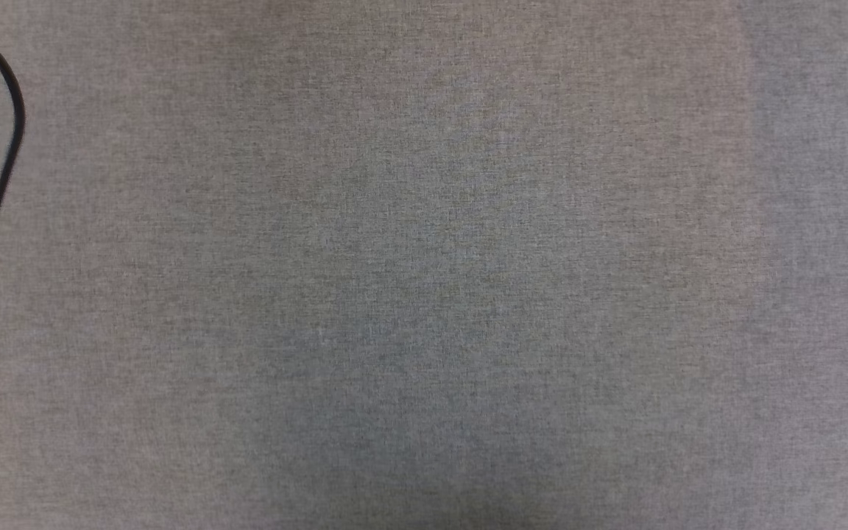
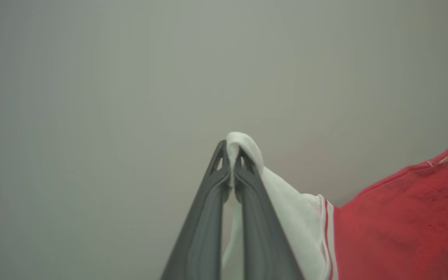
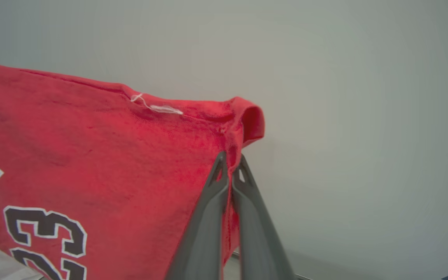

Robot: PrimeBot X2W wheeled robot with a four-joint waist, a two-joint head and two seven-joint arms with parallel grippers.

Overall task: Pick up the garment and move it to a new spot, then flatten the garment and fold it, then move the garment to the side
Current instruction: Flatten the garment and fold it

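Left gripper pose: the left gripper [image 2: 231, 151] is seen in its wrist view with both dark fingers rising from the bottom edge and meeting at their tips against a plain pale backdrop [image 2: 91, 97].
Left fingers: they are pressed together, and a fold of the white sleeve [image 2: 294, 221] is pinched between the tips. A small hump of white cloth bulges over the top of them.
Right gripper pose: the right gripper [image 3: 230, 158] is seen the same way in its own wrist view, with its fingers converging upward.
Right fingers: they are closed on a red edge of the garment [image 3: 91, 155], and a curled corner of red cloth stands just above the tips.
Garment at the left gripper: the sleeve runs down and to the right from the tips, past the red-white striped trim [image 2: 328, 233], into the red body [image 2: 403, 217].
Garment at the right gripper: the red body is spread leftward from the tips. The black, white-edged print [image 3: 45, 233] is seen low on the left, and a loose white thread [image 3: 156, 107] lies near the upper edge.
Head view: a grey woven surface [image 1: 424, 265] is shown, with a black cable [image 1: 8, 140] curving along its left edge.
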